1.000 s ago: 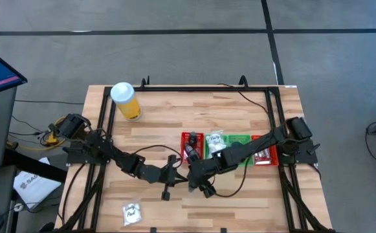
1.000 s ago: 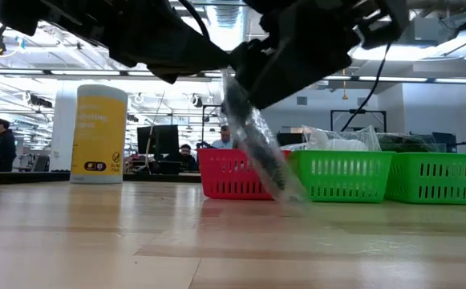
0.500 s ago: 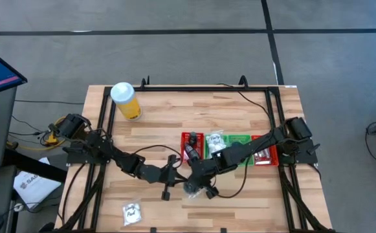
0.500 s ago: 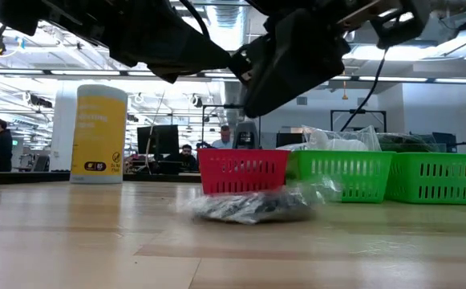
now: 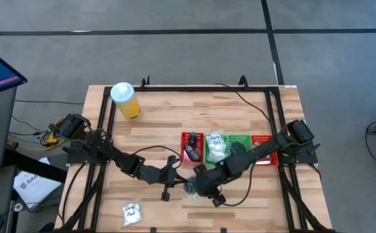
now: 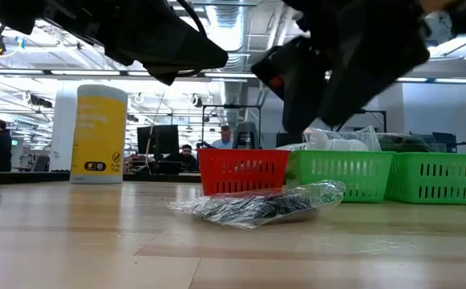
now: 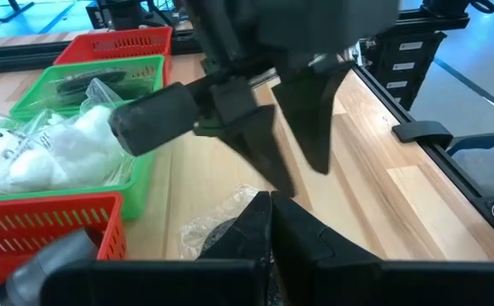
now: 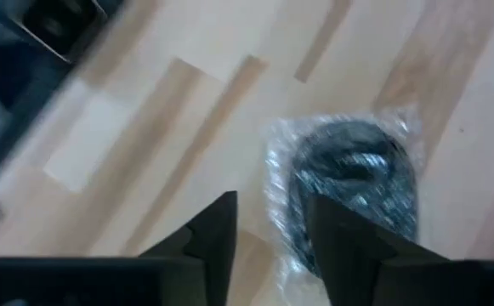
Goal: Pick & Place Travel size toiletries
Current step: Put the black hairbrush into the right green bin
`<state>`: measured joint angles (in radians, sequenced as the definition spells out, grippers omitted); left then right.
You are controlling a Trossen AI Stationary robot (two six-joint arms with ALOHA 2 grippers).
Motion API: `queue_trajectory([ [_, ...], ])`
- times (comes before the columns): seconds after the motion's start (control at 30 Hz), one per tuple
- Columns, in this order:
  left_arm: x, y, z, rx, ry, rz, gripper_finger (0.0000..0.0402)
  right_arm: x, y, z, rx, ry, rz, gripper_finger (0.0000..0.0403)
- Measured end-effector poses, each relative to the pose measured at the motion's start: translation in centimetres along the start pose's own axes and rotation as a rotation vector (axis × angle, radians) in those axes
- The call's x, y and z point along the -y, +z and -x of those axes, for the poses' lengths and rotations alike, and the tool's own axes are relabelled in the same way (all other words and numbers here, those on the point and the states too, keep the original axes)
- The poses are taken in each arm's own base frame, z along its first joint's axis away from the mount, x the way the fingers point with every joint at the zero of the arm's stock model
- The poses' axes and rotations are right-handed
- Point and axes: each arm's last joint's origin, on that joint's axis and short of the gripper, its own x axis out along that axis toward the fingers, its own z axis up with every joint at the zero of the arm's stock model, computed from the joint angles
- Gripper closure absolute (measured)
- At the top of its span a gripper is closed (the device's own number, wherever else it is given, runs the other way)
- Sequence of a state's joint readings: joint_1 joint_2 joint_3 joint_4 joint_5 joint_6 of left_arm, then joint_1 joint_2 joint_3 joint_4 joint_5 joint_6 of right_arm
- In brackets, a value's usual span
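A clear bag of black round pieces (image 5: 190, 188) (image 6: 257, 206) (image 8: 354, 180) lies flat on the wooden table in front of the trays. My right gripper (image 8: 272, 228) (image 5: 199, 184) hovers just above it, slanting down, open, with nothing between its fingers; one finger stands in front of the bag's edge in the right wrist view. My left gripper (image 7: 269, 218) (image 5: 176, 175) is shut and empty, left of the bag and pointing at it. A white sachet (image 5: 131, 211) lies near the table's front left.
A row of red and green trays (image 5: 230, 146) (image 6: 341, 175) holding several small items stands right behind the bag. A yellow cylinder with a white lid (image 5: 126, 100) (image 6: 98, 134) stands at the far left. People show in the room beyond the table.
The clear bag, which hung tilted from my left gripper, has fallen and now lies flat on the table. My right gripper has shifted slightly toward the table's near right, tipping further down.
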<state>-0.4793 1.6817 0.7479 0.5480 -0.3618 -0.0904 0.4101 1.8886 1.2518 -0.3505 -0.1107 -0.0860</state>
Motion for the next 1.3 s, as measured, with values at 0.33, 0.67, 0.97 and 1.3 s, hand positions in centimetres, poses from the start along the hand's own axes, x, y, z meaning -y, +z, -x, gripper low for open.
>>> queue_trajectory([
  [0.33, 0.0, 0.0, 0.0, -0.001, 0.000, 0.030, 0.0402, -1.0, -0.9, -1.3, -0.084, -0.070, 0.024, 0.0160],
  [0.67, 0.0, -0.1, 0.0, -0.003, 0.000, 0.029, 0.0402, -0.9, -1.4, -1.7, -0.133, -0.112, 0.025, 0.0143],
  [0.97, 0.0, -0.1, 0.0, -0.003, 0.000, 0.030, 0.0402, -1.0, -2.6, -4.2, -0.217, -0.216, 0.050, 0.0143],
  [1.3, -0.1, -0.3, 0.1, -0.010, 0.000, 0.046, 0.0402, -0.9, -3.0, -3.7, -0.253, -0.310, 0.003, 0.0278],
])
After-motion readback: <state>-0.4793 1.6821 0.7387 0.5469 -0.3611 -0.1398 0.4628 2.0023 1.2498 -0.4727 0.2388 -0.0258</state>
